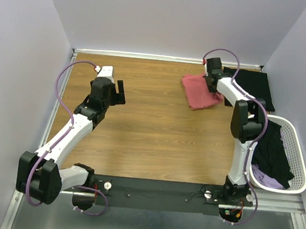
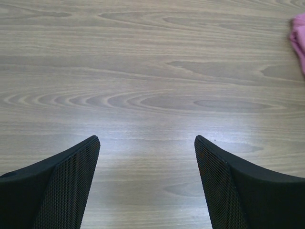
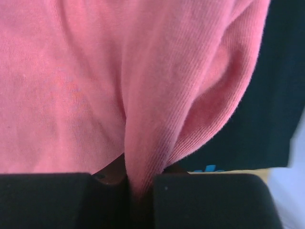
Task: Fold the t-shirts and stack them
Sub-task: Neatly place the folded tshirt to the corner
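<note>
A folded coral-pink t-shirt (image 1: 199, 92) lies at the back right of the wooden table (image 1: 151, 136). My right gripper (image 1: 212, 77) is at the shirt's right edge, shut on a pinched fold of the pink cloth (image 3: 143, 143). Just right of it lies a flat black t-shirt (image 1: 257, 86), and its tiny light-blue mark (image 3: 208, 168) shows in the right wrist view. My left gripper (image 1: 120, 92) hovers over bare wood at the left, open (image 2: 147, 143) with nothing between its fingers. The pink shirt's edge (image 2: 299, 38) shows at the far right of the left wrist view.
A white slatted basket (image 1: 295, 155) stands at the right edge, holding a black tee (image 1: 274, 153) and a lilac one (image 1: 266, 180). Walls close in the table at the back and on both sides. A black base rail (image 1: 156, 193) runs along the near edge.
</note>
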`<action>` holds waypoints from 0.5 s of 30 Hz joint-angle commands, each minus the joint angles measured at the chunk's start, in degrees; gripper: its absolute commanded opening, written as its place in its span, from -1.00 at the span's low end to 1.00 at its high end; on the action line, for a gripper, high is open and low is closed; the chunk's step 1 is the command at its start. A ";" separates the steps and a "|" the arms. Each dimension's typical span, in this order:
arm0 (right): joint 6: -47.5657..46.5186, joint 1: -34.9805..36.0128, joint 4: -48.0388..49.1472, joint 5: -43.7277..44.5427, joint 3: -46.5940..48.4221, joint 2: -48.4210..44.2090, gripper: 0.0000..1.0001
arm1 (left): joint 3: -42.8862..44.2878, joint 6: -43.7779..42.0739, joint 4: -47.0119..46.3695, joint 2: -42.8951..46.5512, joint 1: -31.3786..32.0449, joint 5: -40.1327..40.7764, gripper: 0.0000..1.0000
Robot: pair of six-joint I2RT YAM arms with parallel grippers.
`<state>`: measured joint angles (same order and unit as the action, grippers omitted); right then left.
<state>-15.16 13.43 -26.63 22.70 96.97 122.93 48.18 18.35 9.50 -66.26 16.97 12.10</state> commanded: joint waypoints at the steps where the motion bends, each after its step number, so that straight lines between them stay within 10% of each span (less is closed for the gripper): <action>1: -4.00 -3.93 -0.70 6.48 5.50 2.13 -0.99 | -0.02 0.90 -0.27 0.52 -0.36 3.02 0.77; 15: -1.90 -7.72 -0.70 7.10 12.80 2.75 -0.99 | -0.20 0.72 -0.36 -0.63 -0.36 3.37 0.77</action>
<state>-18.26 6.42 -27.29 27.62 107.11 125.51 48.18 18.70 9.52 -67.07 16.93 13.30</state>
